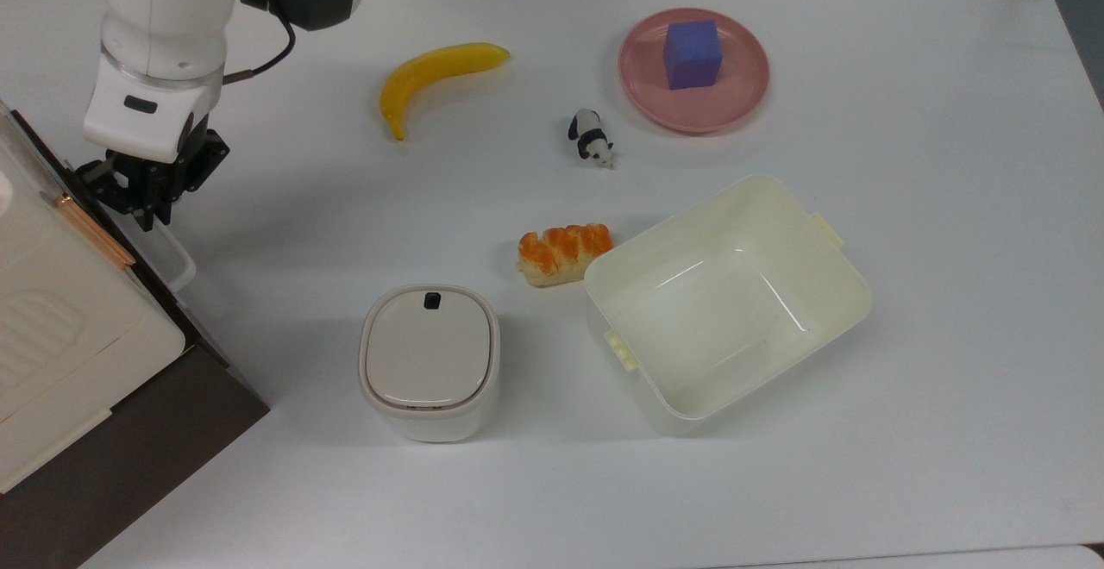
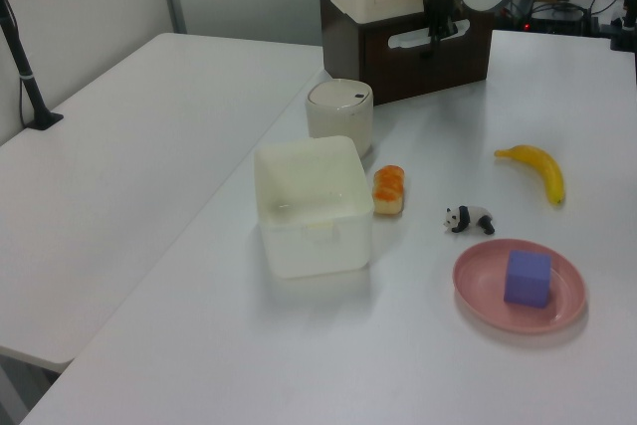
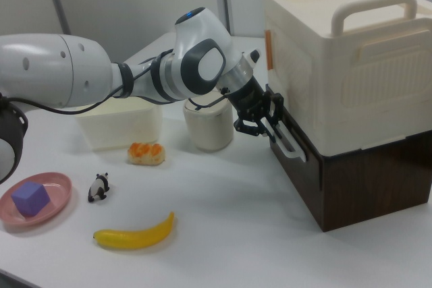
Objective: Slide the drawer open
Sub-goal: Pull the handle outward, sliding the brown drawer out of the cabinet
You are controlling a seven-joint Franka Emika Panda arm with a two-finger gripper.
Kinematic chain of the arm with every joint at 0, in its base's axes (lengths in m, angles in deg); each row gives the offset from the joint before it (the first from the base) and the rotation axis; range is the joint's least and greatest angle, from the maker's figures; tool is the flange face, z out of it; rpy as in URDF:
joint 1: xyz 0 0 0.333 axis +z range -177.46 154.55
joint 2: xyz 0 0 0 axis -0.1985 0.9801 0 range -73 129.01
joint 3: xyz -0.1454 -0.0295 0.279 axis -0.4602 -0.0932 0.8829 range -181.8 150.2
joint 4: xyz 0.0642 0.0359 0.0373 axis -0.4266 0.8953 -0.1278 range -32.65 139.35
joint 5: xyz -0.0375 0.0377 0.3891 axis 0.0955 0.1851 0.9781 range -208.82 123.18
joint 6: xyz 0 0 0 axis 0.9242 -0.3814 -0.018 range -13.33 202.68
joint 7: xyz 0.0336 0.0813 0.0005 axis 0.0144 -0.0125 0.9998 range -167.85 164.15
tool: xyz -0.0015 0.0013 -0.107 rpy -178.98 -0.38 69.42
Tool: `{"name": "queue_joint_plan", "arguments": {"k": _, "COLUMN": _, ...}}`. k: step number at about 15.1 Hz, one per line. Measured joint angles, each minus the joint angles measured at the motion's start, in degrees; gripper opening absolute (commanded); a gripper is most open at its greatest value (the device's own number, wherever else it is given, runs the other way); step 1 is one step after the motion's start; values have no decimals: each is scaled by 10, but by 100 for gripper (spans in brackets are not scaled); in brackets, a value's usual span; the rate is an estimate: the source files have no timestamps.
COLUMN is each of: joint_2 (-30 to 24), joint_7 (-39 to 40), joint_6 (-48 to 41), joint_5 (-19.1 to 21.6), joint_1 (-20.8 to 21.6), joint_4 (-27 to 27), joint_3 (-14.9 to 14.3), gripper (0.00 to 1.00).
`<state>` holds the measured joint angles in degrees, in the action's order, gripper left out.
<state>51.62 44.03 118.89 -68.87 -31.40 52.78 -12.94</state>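
The drawer [image 3: 298, 175] is the dark brown front panel low in the wooden cabinet, under a cream box; it sits flush with the cabinet. Its white loop handle [image 1: 173, 260] [image 3: 292, 147] [image 2: 411, 39] sticks out toward the table. At the top view's left edge, my gripper [image 1: 144, 210] points down at the handle's far end. In the right view my gripper [image 3: 271, 121] sits against the panel with its black fingers closed around the top of the loop. The left view has my gripper [image 2: 438, 29] at the handle's right end.
A cream handled box [image 3: 337, 65] stands on the cabinet. On the table are a white lidded bin [image 1: 429, 362], an open cream tub [image 1: 859, 291], a bread roll [image 1: 565, 252], a toy panda [image 1: 591, 138], a banana [image 1: 431, 78] and a pink plate [image 1: 640, 90] with a purple cube [image 1: 692, 53].
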Motion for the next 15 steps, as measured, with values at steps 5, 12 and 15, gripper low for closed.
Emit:
{"name": "queue_joint_plan", "arguments": {"k": 5, "joint_2": -35, "joint_7": -8, "joint_6": 0, "joint_5": 0, "joint_1": 7, "joint_4": 48, "joint_3": 4, "gripper": 2}}
{"name": "queue_joint_plan", "arguments": {"k": 12, "joint_2": -85, "joint_7": -35, "joint_6": 0, "joint_5": -2, "joint_1": 24, "joint_4": 116, "joint_3": 4, "gripper": 2}}
{"name": "queue_joint_plan", "arguments": {"k": 15, "joint_2": -96, "joint_7": -46, "joint_6": 0, "joint_5": -3, "joint_1": 31, "joint_4": 131, "joint_3": 4, "gripper": 6}}
